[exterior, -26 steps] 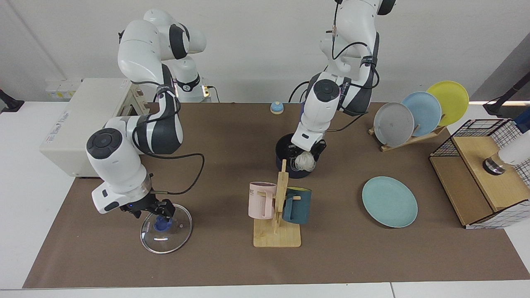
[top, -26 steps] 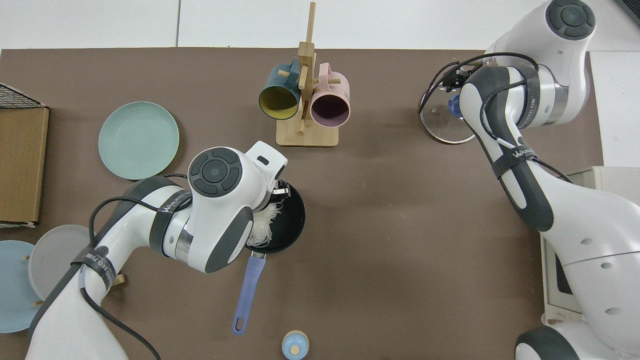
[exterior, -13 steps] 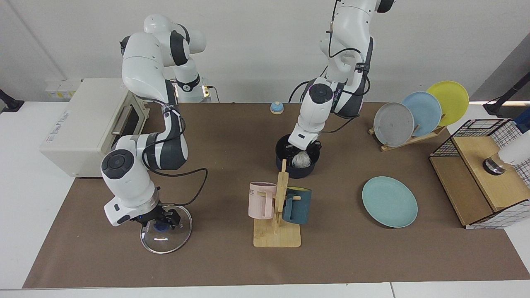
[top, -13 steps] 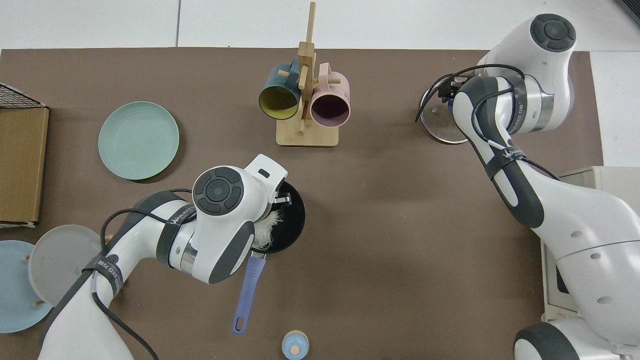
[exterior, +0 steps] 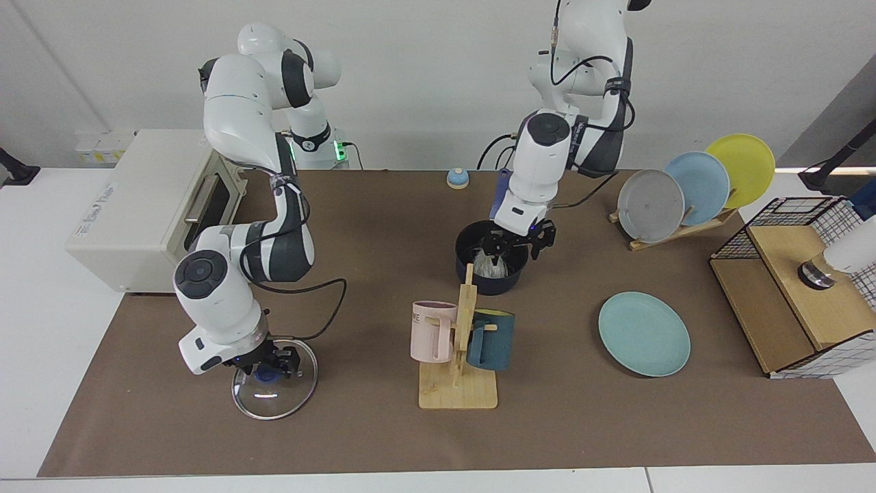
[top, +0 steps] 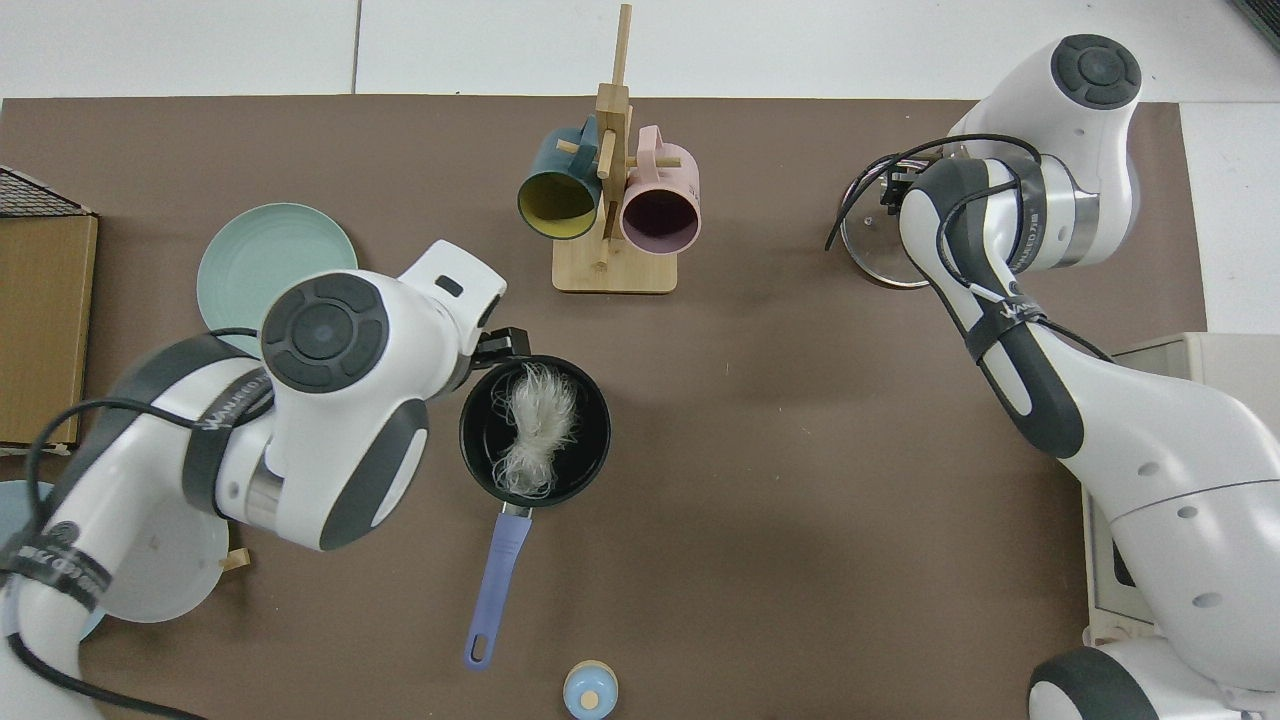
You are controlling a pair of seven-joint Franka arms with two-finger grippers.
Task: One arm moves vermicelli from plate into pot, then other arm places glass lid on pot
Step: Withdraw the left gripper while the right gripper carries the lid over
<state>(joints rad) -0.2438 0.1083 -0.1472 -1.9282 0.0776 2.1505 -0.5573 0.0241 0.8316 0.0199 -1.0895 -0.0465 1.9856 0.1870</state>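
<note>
The vermicelli (top: pixel 533 430) lies in the pot (top: pixel 595 440), just below the spread-fingered left gripper (exterior: pixel 518 244). The right gripper (exterior: pixel 268 364) clasps the glass lid's (exterior: pixel 275 397) knob; lifting it potward seems next.

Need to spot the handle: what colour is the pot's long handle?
Blue on the small round saucepan's long straight handle, clearest in the top view.

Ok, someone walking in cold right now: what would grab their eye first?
Probably the vermicelli, a pale tangle lying in the black pot at mid-table, with the left gripper open just above the pot's rim. Next, the right gripper down at the blue knob of the glass lid, which lies on the mat near the table's front edge. The teal plate is bare.
</note>
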